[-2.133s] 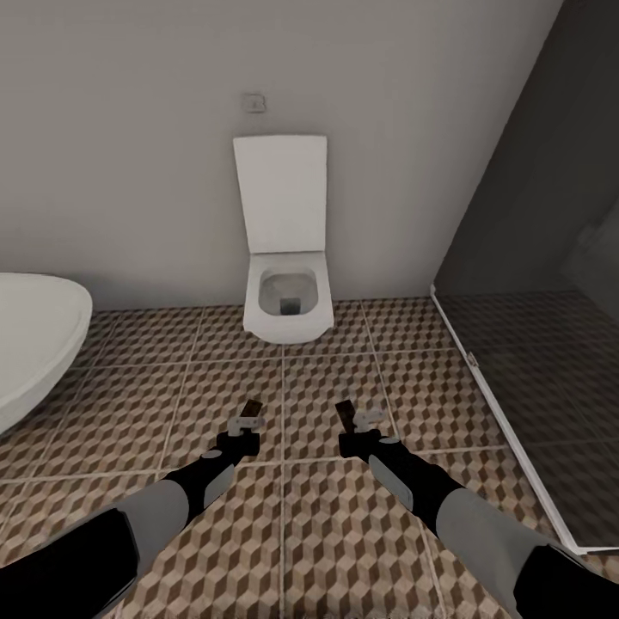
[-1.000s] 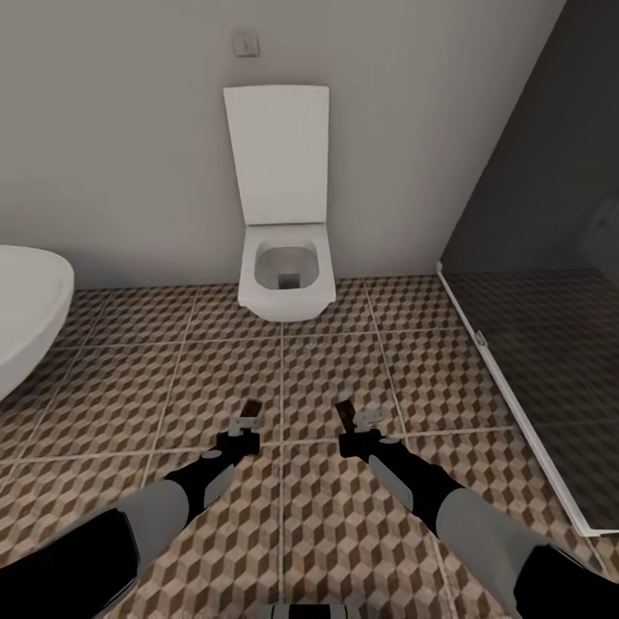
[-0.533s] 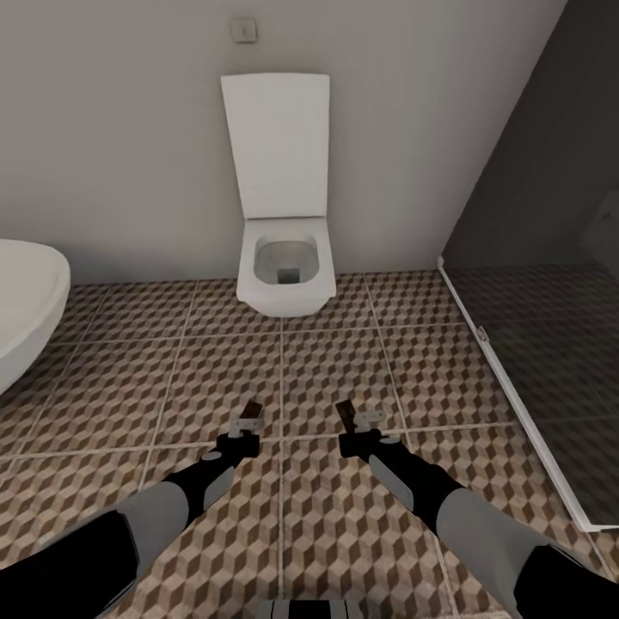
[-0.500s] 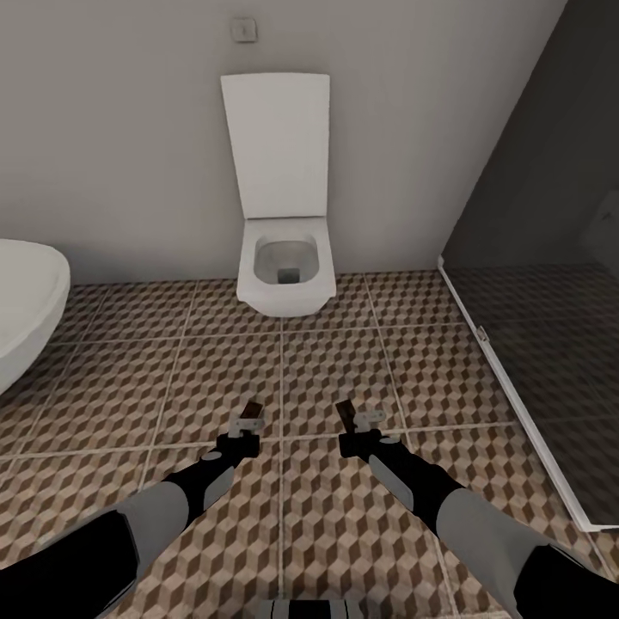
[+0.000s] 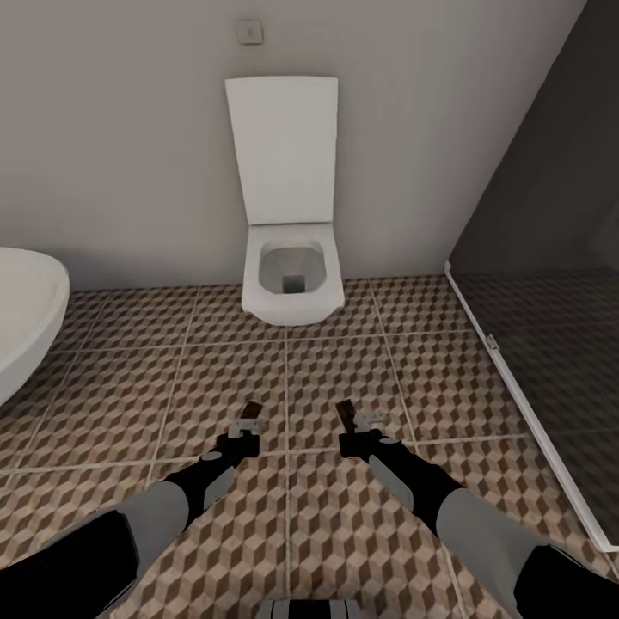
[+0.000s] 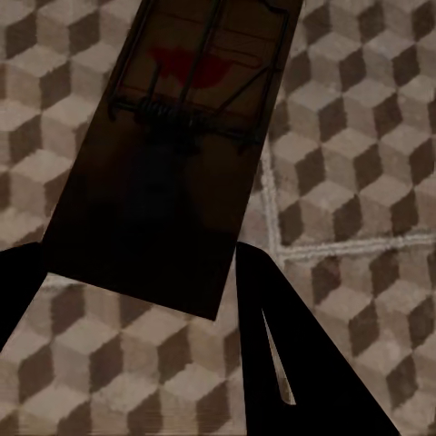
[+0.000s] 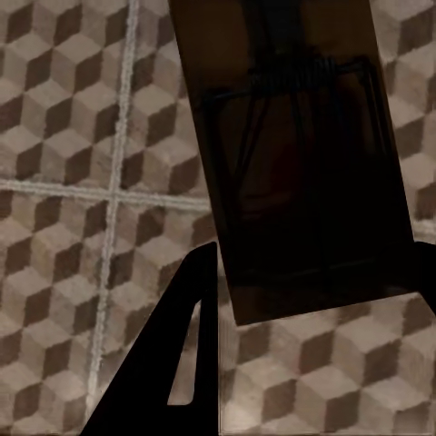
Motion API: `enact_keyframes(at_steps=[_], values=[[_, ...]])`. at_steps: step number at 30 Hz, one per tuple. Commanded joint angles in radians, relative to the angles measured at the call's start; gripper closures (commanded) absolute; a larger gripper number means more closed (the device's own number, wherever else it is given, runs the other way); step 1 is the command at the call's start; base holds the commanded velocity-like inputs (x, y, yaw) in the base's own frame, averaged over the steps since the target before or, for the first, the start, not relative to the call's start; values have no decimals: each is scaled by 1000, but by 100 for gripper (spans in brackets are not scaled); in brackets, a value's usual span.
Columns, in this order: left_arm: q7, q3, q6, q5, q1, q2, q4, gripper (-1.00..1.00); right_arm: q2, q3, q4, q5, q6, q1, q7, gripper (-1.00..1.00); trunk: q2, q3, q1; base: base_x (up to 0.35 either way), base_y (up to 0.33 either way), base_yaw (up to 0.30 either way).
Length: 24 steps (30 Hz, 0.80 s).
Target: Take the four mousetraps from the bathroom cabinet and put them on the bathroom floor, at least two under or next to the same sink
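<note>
Above the bathroom floor (image 5: 129,378), facing the toilet (image 5: 291,284), both arms are carrying cargo: left pincer (image 5: 248,423) is clamping 1 mousetrap (image 6: 182,136), right pincer (image 5: 354,419) is clamping another mousetrap (image 7: 300,154), held clear for transport toward a sink.

Your head camera has moved, not the things: the toilet (image 5: 291,258) sits higher and a little further right in the head view than two seconds ago. The bathtub (image 5: 26,331) has slid toward the left edge, so less of it shows. The shower screen's (image 5: 550,344) bottom rail has shifted right. More bathroom floor (image 5: 215,370) lies ahead.
</note>
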Motion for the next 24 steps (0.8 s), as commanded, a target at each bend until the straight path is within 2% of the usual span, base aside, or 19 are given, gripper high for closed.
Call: enact_keyframes(at_steps=[1,9,24], values=[[7,-9,-2,1,0,0,-1,100,-1,8,-3,-10,2,-1,-10,100,0,-1,0,230,137,0],[7,-9,0,1,0,0,-1,100,-1,8,-3,-10,2,-1,-10,100,0,-1,0,234,89,0],[7,-10,1,1,0,0,-1,100,-1,8,-3,-11,2,-1,-10,100,0,-1,0,242,7,0]])
